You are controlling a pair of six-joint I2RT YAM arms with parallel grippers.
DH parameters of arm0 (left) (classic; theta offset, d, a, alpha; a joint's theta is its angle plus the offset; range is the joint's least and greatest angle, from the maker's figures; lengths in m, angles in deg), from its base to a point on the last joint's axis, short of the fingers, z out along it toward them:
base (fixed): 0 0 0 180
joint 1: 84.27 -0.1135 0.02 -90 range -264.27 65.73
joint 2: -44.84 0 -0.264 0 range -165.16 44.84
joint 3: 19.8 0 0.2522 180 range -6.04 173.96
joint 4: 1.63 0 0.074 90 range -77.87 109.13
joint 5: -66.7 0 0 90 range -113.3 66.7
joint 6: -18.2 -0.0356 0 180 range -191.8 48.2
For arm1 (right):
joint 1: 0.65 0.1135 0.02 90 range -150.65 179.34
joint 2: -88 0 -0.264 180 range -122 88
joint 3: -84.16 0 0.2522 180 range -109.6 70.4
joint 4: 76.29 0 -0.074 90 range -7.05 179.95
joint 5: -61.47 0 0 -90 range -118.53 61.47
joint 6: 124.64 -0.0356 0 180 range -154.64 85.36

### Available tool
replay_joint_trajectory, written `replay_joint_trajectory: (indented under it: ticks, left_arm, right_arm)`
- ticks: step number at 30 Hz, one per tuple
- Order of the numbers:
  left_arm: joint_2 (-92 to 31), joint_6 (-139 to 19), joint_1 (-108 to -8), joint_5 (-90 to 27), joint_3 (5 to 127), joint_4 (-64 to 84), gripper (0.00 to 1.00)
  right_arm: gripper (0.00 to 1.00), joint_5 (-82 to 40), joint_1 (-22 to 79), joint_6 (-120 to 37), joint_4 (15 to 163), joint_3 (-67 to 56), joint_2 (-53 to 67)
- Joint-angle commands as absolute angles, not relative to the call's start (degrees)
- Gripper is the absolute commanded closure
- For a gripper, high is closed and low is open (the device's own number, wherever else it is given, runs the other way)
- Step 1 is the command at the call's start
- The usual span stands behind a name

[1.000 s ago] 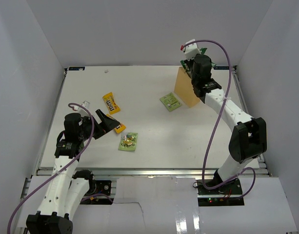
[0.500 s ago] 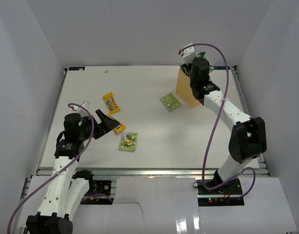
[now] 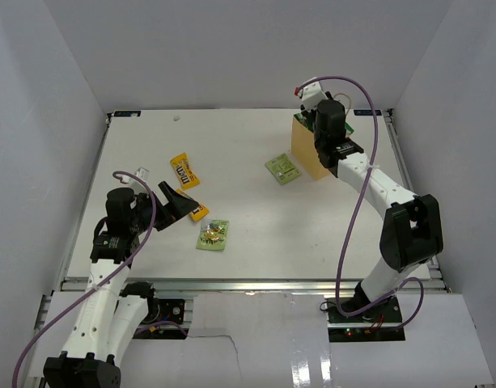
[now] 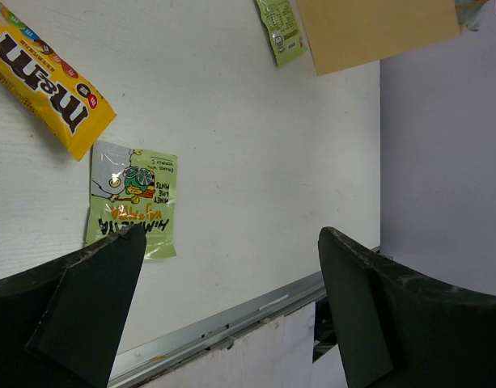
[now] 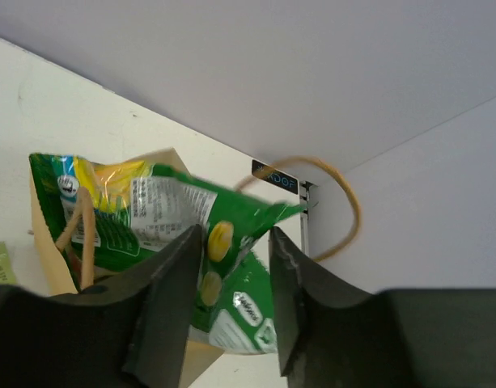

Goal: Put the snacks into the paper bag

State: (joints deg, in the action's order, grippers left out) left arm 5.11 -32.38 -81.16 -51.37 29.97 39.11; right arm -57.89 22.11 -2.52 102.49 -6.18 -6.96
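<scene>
Lower than a moment ago, the right arm has brought the green chip bag (image 5: pixel 163 214) down toward the mouth of the paper bag (image 3: pixel 307 153), while the left arm has not shifted. The paper bag stands upright at the far right of the worktop (image 3: pixel 248 145). In the right wrist view the packet hangs crumpled over the bag's open top, beside a thin handle loop (image 5: pixel 79 222). Holding it by one edge lets the rest dangle, which looks meant to feed it into the opening; it is just being released.

The right gripper (image 5: pixel 231 250) has its jaws partly open and still opening, loosening their hold on the chip bag.

Four snacks lie flat on the worktop. One light-green pack (image 3: pixel 282 168) sits just beside the bag's near side. A second light-green pack (image 3: pixel 214 234) lies toward the front. A yellow candy pack (image 3: pixel 184 170) lies farther back, and another yellow pack (image 3: pixel 199 212) is partly under the left arm's fingers.

The left gripper (image 4: pixel 231 242) has its jaws spread wide and holds nothing, touching nothing visible. It is poised well above the worktop near the front packs, likely ready for the next pick.
</scene>
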Motion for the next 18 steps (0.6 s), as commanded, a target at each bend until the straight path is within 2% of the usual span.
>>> replay_joint_trajectory:
  ticks: [1,4,15,18]
  left_arm:
    - [5.82,-33.04,-81.11,-51.60,29.65,39.38,0.02]
    - [5.90,-33.13,-81.11,-51.60,29.65,39.29,0.02]
    - [5.90,-33.13,-81.11,-51.68,29.82,39.46,0.02]
    - [5.82,-33.04,-81.11,-51.77,30.00,39.64,0.02]
  right_arm:
    - [0.52,-57.62,22.46,-3.00,104.90,-6.77,-3.06]
    - [0.47,-57.18,22.46,-3.53,104.02,-7.21,-2.71]
    - [0.45,-51.92,22.46,-4.94,99.71,-13.71,0.89]
    - [0.37,-44.20,22.46,-2.22,96.21,-16.69,3.96]
